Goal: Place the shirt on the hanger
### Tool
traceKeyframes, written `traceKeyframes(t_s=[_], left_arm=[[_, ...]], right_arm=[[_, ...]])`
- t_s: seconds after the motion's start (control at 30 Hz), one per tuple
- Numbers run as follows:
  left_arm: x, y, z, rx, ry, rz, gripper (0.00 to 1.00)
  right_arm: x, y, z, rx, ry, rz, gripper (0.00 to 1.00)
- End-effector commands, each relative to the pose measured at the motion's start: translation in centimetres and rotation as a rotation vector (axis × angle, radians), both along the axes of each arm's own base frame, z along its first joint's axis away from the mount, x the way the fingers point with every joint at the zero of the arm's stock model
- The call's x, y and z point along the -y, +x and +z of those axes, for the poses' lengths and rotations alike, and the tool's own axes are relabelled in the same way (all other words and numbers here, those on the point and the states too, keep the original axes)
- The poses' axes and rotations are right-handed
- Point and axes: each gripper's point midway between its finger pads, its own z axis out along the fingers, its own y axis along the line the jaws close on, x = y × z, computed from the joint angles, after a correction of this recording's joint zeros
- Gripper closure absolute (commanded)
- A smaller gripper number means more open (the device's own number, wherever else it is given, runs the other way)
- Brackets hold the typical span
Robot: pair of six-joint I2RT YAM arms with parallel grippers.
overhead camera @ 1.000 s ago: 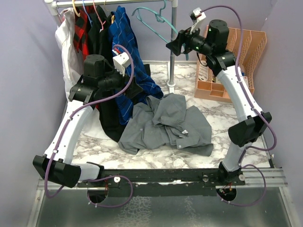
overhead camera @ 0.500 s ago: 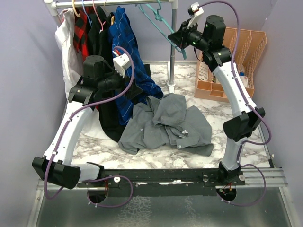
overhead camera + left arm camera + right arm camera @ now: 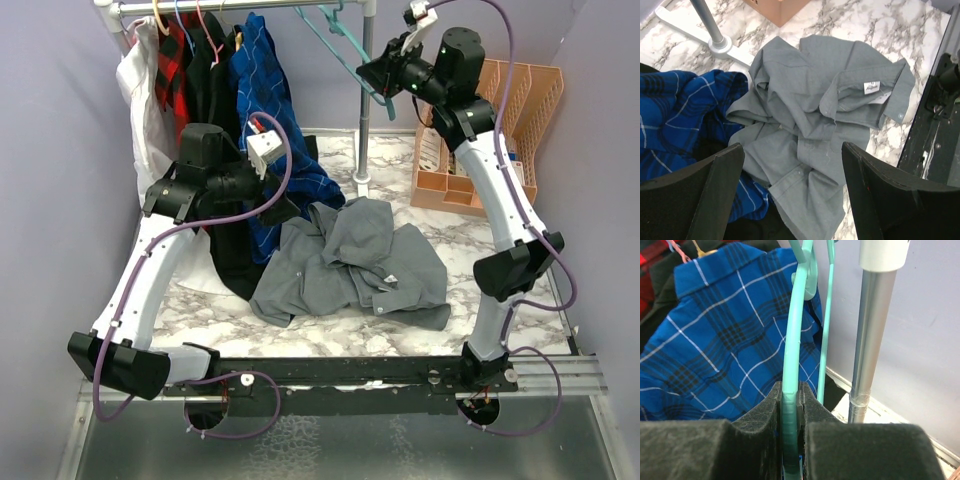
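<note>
two arms share the work. on the left, the left gripper (image 3: 792, 170) hovers with fingers wide apart and empty over the grey shirt (image 3: 350, 265), which lies crumpled on the marble table (image 3: 470, 250), probably ready to pick it. on the right, the right gripper (image 3: 790, 415) is clamped on the teal hanger (image 3: 792, 355) up by the rail (image 3: 200, 6), i think to unhook it.

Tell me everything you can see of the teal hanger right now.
The hanger is thin, smooth teal plastic with nothing on it. The right gripper is shut on one of its arms; a second slim teal bar runs alongside. It sits tilted, high by the rack's rail, between the blue plaid shirt and the upright pole. Whether its hook sits on the rail cannot be told.
</note>
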Motion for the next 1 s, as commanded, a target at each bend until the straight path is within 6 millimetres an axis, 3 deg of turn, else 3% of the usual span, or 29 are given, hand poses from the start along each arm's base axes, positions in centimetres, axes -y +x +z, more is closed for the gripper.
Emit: traceKeyframes(t_s=[0.0, 0.07, 0.2, 0.57, 0.7, 0.83, 0.97], left_arm=[[-0.8, -1.0, 1.5, 0.084, 0.049, -0.037, 0.19], [-1.5, -0.4, 2.0, 0.125, 0.084, 0.007, 0.19], [-2.6, 0.1, 2.2, 0.154, 0.145, 0.051, 0.18], [-1.6, -4.0, -0.6, 0.117, 0.202, -0.141, 0.16], [-0.6, -4.8, -2.6, 0.094, 0.277, -0.167, 0.15], [0.8, -5.2, -3.7, 0.077, 0.300, -0.201, 0.11], [3.0, -4.4, -4.5, 0.053, 0.320, -0.214, 0.05]], right_arm=[[1.3, -5.0, 8.0, 0.143, 0.100, 0.013, 0.99], [1.7, -6.4, 8.4, 0.143, 0.117, 0.013, 0.99], [2.4, -8.6, 7.0, 0.085, 0.124, 0.005, 0.99], [4.6, -16.5, 2.8, -0.044, 0.114, 0.019, 0.99], [6.3, -21.1, -0.8, -0.200, 0.093, 0.010, 0.99], [10.8, -26.6, -6.0, -0.387, 0.066, -0.151, 0.99], [14.4, -31.9, -9.4, -0.565, 0.081, -0.285, 0.99]])
